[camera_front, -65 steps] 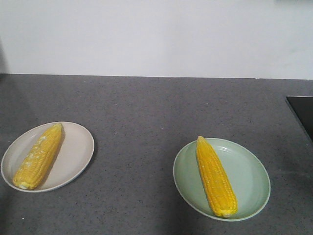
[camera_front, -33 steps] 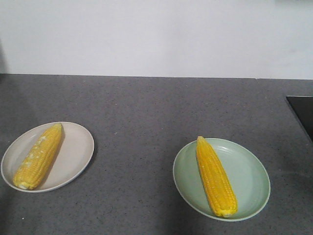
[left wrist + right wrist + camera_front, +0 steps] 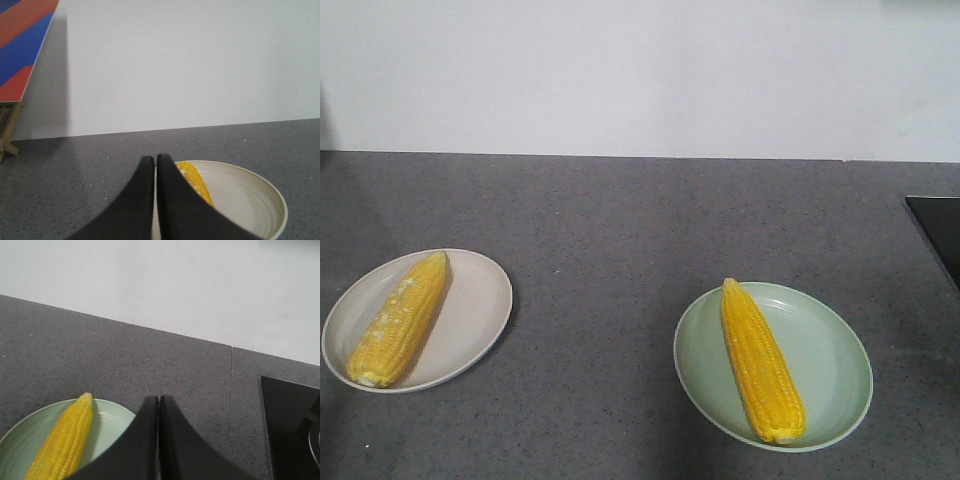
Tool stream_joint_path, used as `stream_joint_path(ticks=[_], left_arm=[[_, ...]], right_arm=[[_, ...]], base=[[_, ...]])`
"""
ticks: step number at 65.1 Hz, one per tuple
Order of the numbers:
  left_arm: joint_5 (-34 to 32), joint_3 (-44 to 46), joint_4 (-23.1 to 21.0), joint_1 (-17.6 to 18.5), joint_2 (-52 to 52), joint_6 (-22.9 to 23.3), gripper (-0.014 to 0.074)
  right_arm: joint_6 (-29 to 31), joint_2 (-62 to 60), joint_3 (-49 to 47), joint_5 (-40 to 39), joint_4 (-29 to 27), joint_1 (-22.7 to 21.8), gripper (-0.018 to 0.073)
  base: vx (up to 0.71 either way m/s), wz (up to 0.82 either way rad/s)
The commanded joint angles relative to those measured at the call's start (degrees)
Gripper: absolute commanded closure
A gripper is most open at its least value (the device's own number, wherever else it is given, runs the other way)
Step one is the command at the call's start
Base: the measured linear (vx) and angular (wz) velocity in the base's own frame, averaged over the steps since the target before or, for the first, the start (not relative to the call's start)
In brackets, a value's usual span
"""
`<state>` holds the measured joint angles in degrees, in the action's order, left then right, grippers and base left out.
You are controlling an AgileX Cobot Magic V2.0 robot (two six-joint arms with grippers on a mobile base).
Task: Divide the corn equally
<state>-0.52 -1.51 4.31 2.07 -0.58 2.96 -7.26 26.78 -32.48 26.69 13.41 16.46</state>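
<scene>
Counter [image 3: 620,230] carries beige plate [image 3: 470,310] and green plate [image 3: 820,350], one corn cob each [image 3: 400,318] [image 3: 760,360], long axes running near-to-far. Left pincer [image 3: 155,165] and right pincer [image 3: 158,402] clenched, empty, each on the near side of its own plate. Split looks even.

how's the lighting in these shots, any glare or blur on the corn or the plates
Front view: soft, even light, white glare patches on the corn on the beige plate, corn on the green plate glare-free, faint shadows beside both. Left wrist view: closed left gripper hides most of the cob. Right wrist view: right gripper closed, cob sharp.
</scene>
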Motion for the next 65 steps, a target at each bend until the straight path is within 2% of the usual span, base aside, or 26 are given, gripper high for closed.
stream_joint_path(ticks=[1, 42, 59, 65], left_arm=[[-4.1, -0.6, -0.6, -0.1, -1.0, 0.0, 0.0603], [-4.1, -0.6, -0.6, -0.1, -1.0, 0.0, 0.0603], [-4.1, -0.6, -0.6, -0.1, -1.0, 0.0, 0.0603], [-4.1, -0.6, -0.6, -0.1, -1.0, 0.0, 0.0603]], right_arm=[[0.3, 0.3, -1.4, -4.2, 1.0, -0.2, 0.057], [2.3, -1.3, -1.1, -5.8, -0.2, -0.2, 0.057], [5.7, -8.4, 7.9, -13.3, -3.6, -0.3, 0.057], [5.7, -10.9, 11.5, -14.1, -5.8, -2.7, 0.057]], base=[[0.0, 0.0], [0.0, 0.0], [0.0, 0.0], [0.0, 0.0]])
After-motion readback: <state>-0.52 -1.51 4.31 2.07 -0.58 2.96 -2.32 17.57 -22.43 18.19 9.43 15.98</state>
